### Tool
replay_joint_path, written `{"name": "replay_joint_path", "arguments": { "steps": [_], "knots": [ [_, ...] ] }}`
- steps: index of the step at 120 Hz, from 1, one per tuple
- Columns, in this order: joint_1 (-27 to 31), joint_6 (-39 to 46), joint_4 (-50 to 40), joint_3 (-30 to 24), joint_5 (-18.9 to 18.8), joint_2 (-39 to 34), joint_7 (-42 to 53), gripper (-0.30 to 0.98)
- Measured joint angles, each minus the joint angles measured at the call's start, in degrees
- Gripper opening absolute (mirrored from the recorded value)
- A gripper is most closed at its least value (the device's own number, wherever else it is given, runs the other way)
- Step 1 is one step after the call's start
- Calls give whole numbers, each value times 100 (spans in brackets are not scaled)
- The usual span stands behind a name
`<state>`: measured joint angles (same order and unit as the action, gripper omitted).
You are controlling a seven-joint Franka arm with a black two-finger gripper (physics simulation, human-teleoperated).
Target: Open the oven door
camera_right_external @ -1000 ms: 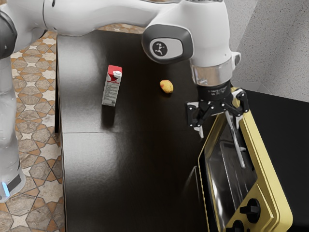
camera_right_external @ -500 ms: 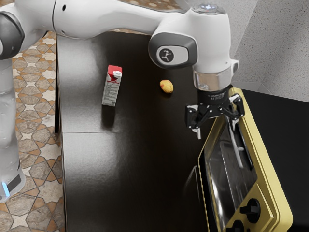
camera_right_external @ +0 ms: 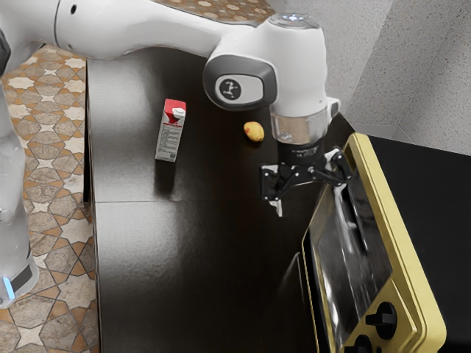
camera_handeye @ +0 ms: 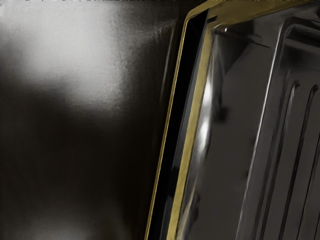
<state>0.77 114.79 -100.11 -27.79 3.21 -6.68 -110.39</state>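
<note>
The oven door (camera_right_external: 335, 257) is on the oven (camera_right_external: 397, 235), at the exterior view's right of the table (camera_right_external: 199, 257); its angle cannot be read with confidence. Handle the door as a stiff, hinged panel of moderate weight, with smooth glass likely to slip and to chip if struck. Take hold at the free edge, clear of the glass, and draw it along the hinge's arc. The gripper (camera_right_external: 309, 200) is spread wide with nothing clamped; one finger is close beside the oven's far end, contact undetermined. Compared with the preceding exterior frame, the gripper has shifted toward the exterior view's left. The carton (camera_right_external: 170, 136) and the yellow fruit (camera_right_external: 254, 132) are unmoved.
</note>
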Motion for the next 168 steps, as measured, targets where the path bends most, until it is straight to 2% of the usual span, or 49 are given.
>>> {"name": "replay_joint_path", "arguments": {
  "steps": [43, 141, 152, 168],
  "knots": [
    [157, 234, -968, 2, 460, -848, 55, 67],
    [420, 640, -2249, -37, 1174, -1979, 120, 64],
    [641, 673, -2601, -195, 1404, -2465, 127, 63],
    [1096, 663, -3149, -568, 1960, -3316, 207, 64]
  ]
}}
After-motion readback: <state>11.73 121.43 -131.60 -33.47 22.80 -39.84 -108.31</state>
